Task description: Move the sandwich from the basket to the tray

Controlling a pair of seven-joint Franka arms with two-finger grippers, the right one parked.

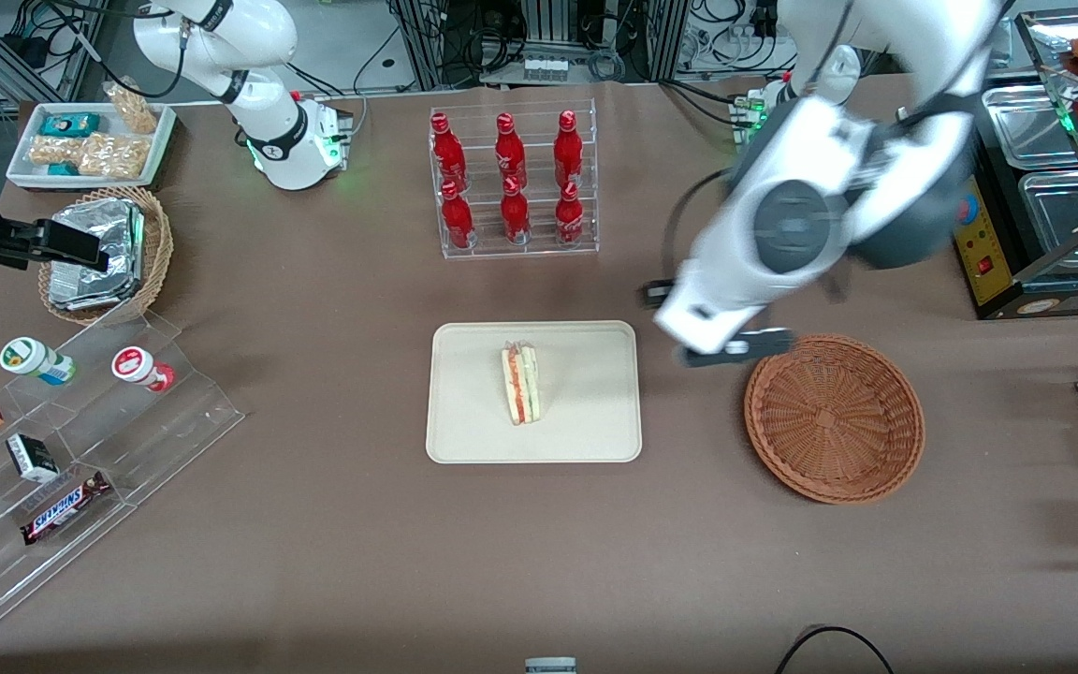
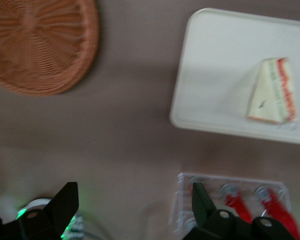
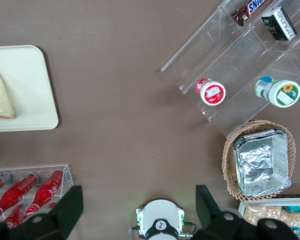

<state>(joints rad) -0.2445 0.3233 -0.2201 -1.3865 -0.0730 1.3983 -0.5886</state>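
The sandwich (image 1: 520, 384) (image 2: 272, 92) (image 3: 0, 97), a pale wedge with red and green filling, lies on its side on the cream tray (image 1: 586, 412) (image 2: 215, 60) (image 3: 30, 75) at mid-table. The reddish-brown woven basket (image 1: 834, 417) (image 2: 40, 45) sits beside the tray toward the working arm's end, with nothing in it. My gripper (image 1: 679, 326) (image 2: 133, 192) hangs open and empty above the bare table between tray and basket, slightly farther from the front camera than both. It touches nothing.
A clear rack of red bottles (image 1: 513, 183) (image 2: 240, 205) stands farther from the front camera than the tray. Toward the parked arm's end are a tiered acrylic snack stand (image 1: 80, 440), a tan basket of foil packets (image 1: 104, 253) and a white dish of snacks (image 1: 90, 140).
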